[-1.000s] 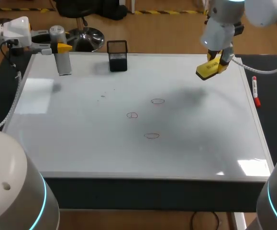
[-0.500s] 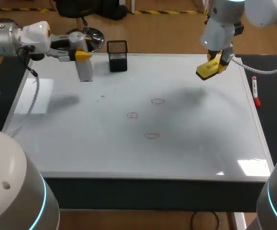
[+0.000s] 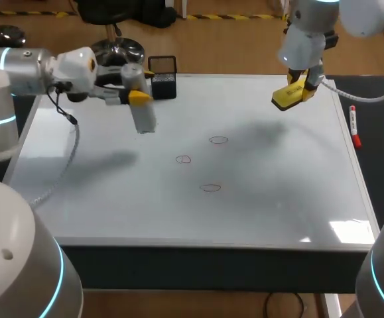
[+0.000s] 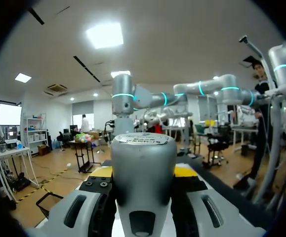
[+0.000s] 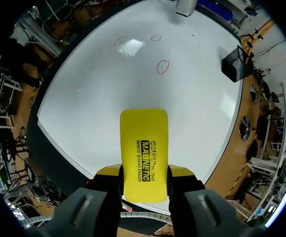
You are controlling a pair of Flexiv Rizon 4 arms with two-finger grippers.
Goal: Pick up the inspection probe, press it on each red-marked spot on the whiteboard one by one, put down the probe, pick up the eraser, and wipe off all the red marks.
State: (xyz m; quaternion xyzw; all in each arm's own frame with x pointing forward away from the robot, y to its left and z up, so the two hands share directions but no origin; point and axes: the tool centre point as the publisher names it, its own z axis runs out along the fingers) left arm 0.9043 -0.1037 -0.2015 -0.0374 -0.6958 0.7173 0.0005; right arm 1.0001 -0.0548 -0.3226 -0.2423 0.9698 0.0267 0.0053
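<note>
The silver cylindrical probe (image 3: 140, 106) hangs upright above the whiteboard (image 3: 112, 199), left of the middle, with my left gripper (image 3: 137, 97) shut on it. In the left wrist view the probe (image 4: 143, 163) fills the space between the fingers. Three red circles (image 3: 219, 140) (image 3: 184, 159) (image 3: 210, 187) sit near the board's middle, right of the probe. My right gripper (image 3: 298, 87) is shut on the yellow eraser (image 3: 288, 96), held above the far right corner. From the right wrist, the eraser (image 5: 143, 148) sticks out ahead of the right gripper (image 5: 144, 173), and red circles show beyond it.
A black mesh holder (image 3: 163, 77) stands at the board's far edge, just behind the probe. A red marker (image 3: 354, 126) lies on the ledge along the right side.
My left arm has carried the probe from the far left corner rightwards and nearer, near the black holder, toward the red circles. The right arm with the eraser has not moved.
</note>
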